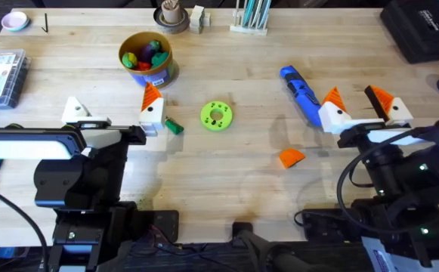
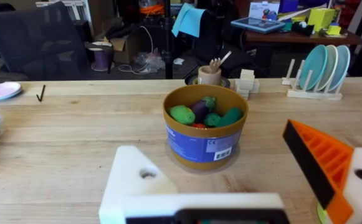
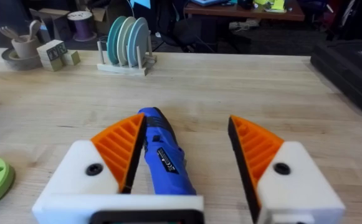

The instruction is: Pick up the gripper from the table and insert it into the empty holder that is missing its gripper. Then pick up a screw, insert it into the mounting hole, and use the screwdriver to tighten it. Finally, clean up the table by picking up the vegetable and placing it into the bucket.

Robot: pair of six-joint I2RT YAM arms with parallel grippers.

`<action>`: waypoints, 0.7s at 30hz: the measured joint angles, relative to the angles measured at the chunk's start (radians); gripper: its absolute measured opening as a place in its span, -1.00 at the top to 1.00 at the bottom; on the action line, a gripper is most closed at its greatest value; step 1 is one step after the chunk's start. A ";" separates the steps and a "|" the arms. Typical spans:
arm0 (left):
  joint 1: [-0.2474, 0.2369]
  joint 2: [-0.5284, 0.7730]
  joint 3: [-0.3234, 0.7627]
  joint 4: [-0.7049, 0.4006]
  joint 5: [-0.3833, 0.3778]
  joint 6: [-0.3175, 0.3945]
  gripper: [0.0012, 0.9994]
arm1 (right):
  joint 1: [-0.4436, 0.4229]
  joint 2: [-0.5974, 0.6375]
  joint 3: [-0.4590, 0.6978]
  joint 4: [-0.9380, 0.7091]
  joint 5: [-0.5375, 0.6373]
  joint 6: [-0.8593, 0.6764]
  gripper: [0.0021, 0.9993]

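Note:
My left gripper (image 1: 112,102) is open near the table's left side. One finger is the plain white holder (image 1: 74,110) (image 2: 137,180) with a mounting hole; the other carries an orange tip. The loose orange gripper (image 1: 290,157) lies on the wood at centre right. My right gripper (image 1: 357,97) (image 3: 187,124) is open, and both of its fingers have orange tips. The blue screwdriver (image 1: 301,94) (image 3: 165,155) lies partly between them, close to one finger. The dark-green vegetable (image 1: 174,126) rests beside the left gripper's orange-tipped finger. The bucket (image 1: 147,59) (image 2: 205,134) holds colourful toys. The screw is out of view.
A lime-green disc (image 1: 216,115) with holes sits mid-table. A clear parts box (image 1: 0,75) and a pink dish (image 1: 13,20) are at the far left. A brown cup (image 1: 171,15), wooden blocks (image 1: 197,17) and a plate rack (image 1: 249,19) line the back edge. A black case (image 1: 419,30) is at the back right.

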 joint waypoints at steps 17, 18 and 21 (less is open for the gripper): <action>0.000 0.000 0.000 0.000 0.000 -0.020 -0.99 | 0.000 0.000 0.000 0.005 -0.026 0.000 -0.68; 0.000 0.000 0.000 0.000 0.000 -0.026 -0.99 | 0.000 0.000 0.001 0.001 -0.027 0.000 -0.69; 0.000 0.000 0.011 -0.035 -0.002 -0.056 -0.99 | 0.000 0.000 0.036 -0.074 -0.028 -0.004 -0.68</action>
